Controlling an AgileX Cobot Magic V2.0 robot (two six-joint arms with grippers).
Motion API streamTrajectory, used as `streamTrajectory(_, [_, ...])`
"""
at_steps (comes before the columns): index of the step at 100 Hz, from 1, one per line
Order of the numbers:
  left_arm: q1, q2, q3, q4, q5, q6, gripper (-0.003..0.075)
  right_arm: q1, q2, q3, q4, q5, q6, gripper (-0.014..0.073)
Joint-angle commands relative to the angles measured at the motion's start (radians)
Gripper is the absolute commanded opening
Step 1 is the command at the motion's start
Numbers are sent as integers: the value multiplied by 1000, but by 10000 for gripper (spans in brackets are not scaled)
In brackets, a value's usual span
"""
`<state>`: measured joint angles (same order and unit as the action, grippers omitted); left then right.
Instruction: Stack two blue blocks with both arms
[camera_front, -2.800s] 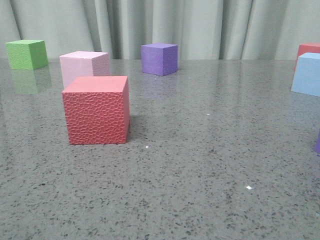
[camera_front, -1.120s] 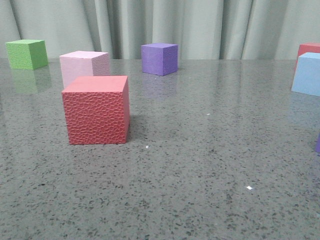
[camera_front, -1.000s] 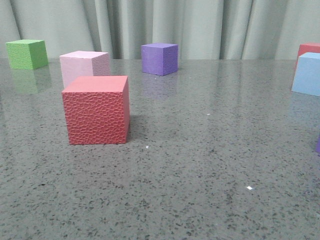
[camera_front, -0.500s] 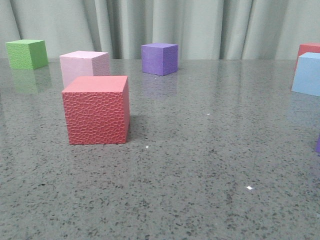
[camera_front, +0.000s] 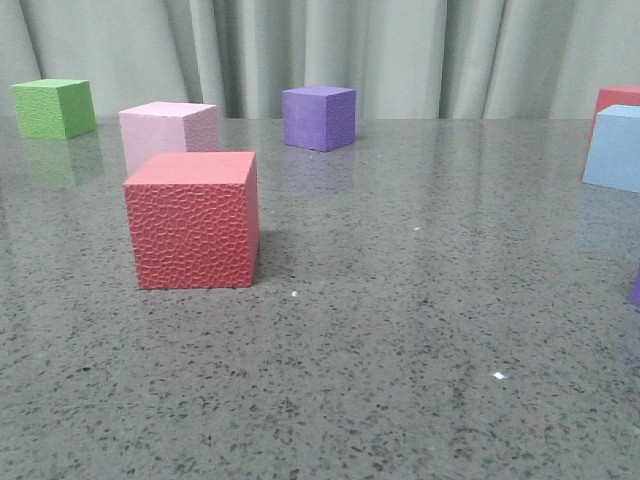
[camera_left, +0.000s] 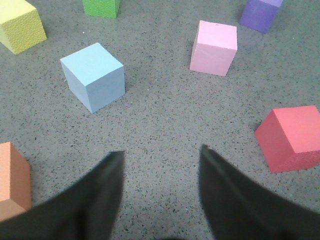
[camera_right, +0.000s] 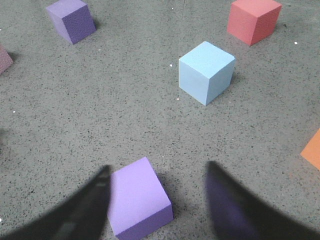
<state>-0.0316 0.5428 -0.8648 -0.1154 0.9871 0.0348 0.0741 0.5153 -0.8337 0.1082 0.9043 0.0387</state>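
Grey speckled table (camera_front: 400, 330) looks unchanged: neither blue block (camera_left: 93, 76) (camera_right: 207, 71) has moved, both grippers (camera_left: 160, 187) (camera_right: 157, 197) hang open, stacking unstarted.

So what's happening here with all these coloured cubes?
A two-armed robot is set to stack two blue blocks, but nothing is held yet. The left gripper hangs open above the table, with one blue block lying ahead of it. The right gripper is open too, over a lilac cube, with the other blue block farther off.
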Motion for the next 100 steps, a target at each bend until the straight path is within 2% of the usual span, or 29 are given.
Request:
streamTrajectory(1, [-2,12,-32,-21,-54,2,695,-4,14,-34,4,-66,-9,599])
streamTrajectory(3, [-2,12,-32,-21,-56,2,720,-4,14,-34,4,-64,-9,589])
streamTrajectory(17, [-2,12,-32,-19,-56,2,640,-4,14,-34,4,-66,-9,580])
streamTrajectory(32, [-2,12,-32,-19,-56,2,623,-4,14,-34,6,-78,-7,580])
streamTrajectory(49, [-2,12,-32,-19,-56,2,620,-4,60,-56,1,-133,92,580])
streamTrajectory(100, [-2,12,-32,-19,-56,2,620,-5,584,-398,-81,-98,271,580])
